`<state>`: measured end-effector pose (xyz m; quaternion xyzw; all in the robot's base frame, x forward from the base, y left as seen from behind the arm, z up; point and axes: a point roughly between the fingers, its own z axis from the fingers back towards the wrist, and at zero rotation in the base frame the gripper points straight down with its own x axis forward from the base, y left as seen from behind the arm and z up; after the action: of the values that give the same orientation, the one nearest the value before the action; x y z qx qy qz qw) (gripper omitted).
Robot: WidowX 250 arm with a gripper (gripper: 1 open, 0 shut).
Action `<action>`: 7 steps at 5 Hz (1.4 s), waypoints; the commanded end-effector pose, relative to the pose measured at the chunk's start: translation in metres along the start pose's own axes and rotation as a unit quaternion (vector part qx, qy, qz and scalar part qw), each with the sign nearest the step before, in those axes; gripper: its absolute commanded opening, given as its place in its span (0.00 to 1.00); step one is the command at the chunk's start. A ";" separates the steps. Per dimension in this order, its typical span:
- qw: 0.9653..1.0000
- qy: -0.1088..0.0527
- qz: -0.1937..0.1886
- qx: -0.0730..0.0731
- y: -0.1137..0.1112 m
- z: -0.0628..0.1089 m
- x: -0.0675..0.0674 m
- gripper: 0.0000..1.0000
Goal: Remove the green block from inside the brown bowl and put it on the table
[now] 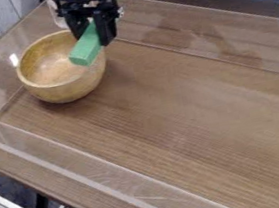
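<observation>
Camera view: round, thick-walled brown bowl (pixel 60 66) of pale grained wood, resting on streaked wood-grain counter (pixel 184 108) edged by clear acrylic walls (pixel 61 181). Black pincer (pixel 91 33) pointing down, clenched on flat-sided bright green block (pixel 86 47). Block tilted, hanging from the pincer's tips over the bowl's right rim, clear of the counter.
</observation>
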<state>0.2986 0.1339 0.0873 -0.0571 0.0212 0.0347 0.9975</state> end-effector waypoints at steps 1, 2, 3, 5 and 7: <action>0.999 -0.032 0.009 0.020 0.019 0.016 0.009 0.00; 0.999 -0.028 0.015 0.023 0.027 0.010 0.009 0.00; 0.999 -0.024 0.018 0.026 0.032 0.004 0.008 0.00; 0.999 -0.032 -0.005 0.017 0.009 0.015 0.006 0.00; 0.999 -0.038 -0.027 0.009 -0.016 0.025 0.004 0.00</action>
<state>0.2998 0.1195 0.0843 -0.0652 0.0246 0.0115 0.9975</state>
